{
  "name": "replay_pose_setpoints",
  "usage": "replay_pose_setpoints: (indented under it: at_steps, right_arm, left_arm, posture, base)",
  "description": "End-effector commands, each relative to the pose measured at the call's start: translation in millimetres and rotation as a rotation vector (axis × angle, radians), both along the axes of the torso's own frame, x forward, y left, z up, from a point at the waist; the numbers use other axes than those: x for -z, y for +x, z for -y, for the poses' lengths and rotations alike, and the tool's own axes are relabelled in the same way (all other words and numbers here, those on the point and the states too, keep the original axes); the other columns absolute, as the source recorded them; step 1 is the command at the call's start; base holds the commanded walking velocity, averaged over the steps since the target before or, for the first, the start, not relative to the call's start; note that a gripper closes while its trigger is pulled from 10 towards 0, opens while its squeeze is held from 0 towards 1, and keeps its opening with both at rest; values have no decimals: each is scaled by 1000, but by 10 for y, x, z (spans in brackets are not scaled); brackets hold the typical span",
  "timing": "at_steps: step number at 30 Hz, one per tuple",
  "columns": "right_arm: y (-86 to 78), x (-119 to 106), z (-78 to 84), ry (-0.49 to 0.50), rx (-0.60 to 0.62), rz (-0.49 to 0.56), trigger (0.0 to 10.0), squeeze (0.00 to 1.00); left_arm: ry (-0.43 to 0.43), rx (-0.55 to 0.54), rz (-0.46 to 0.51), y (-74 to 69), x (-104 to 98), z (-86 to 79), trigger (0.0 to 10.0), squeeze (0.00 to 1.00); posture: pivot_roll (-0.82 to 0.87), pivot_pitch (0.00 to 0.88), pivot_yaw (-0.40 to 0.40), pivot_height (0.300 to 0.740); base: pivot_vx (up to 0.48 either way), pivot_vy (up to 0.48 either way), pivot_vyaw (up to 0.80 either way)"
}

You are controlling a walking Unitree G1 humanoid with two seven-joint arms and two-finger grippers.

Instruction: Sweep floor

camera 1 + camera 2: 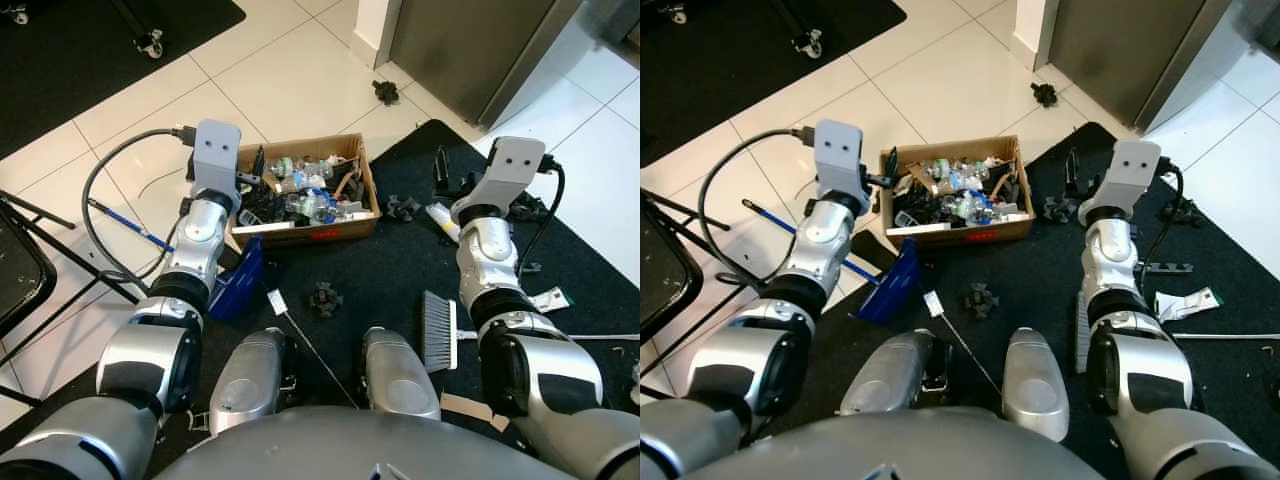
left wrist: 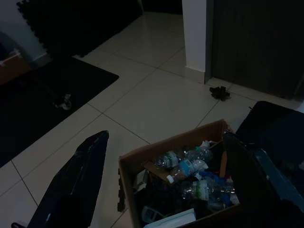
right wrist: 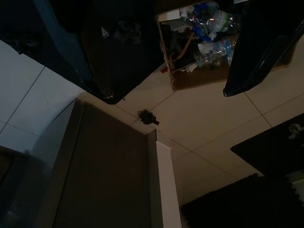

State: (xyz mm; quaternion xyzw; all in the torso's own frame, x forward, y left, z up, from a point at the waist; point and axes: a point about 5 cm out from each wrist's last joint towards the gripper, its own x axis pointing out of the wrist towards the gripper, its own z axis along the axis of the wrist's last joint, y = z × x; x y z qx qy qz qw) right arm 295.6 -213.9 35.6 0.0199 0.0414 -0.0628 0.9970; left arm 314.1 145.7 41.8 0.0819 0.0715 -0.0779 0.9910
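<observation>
Broom point(image 1: 438, 332): handle hidden beneath right forearm. Dustpan point(image 1: 238, 282): partly hidden behind left arm. Contents of cardboard box point(image 1: 305, 236): plastic bottles and rubbish.

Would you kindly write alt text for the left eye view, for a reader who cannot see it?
A cardboard box full of plastic bottles and rubbish sits where white tile meets a black mat, between the robot's raised arms. A blue dustpan and a long-handled broom lie on the mat nearer the robot.
</observation>
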Motion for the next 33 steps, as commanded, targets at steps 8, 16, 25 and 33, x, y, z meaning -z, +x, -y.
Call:
replay_pose_setpoints:
  at_steps: [8,16,25,33]
  right_arm:
    - [-12,15,15,9,8,-8,10000,0]
    - [-40,43,14,9,9,-16,10000,0]
    - [-53,51,14,-5,7,-17,10000,0]
    - [-30,-4,22,-23,7,14,10000,0]
  left_arm:
    - [-5,7,-34,-25,55,28,10000,0]
    - [0,13,-37,-42,70,24,10000,0]
    - [-2,4,-43,-51,81,1,10000,0]
    - [25,-19,-59,-111,139,-138,10000,0]
  posture:
    - [28,0,54,740]
    - [27,0,59,740]
    - [28,0,57,740]
    - [38,0,51,740]
  base:
    - [0,0,0]
    - [0,0,0]
    - [0,0,0]
    - [0,0,0]
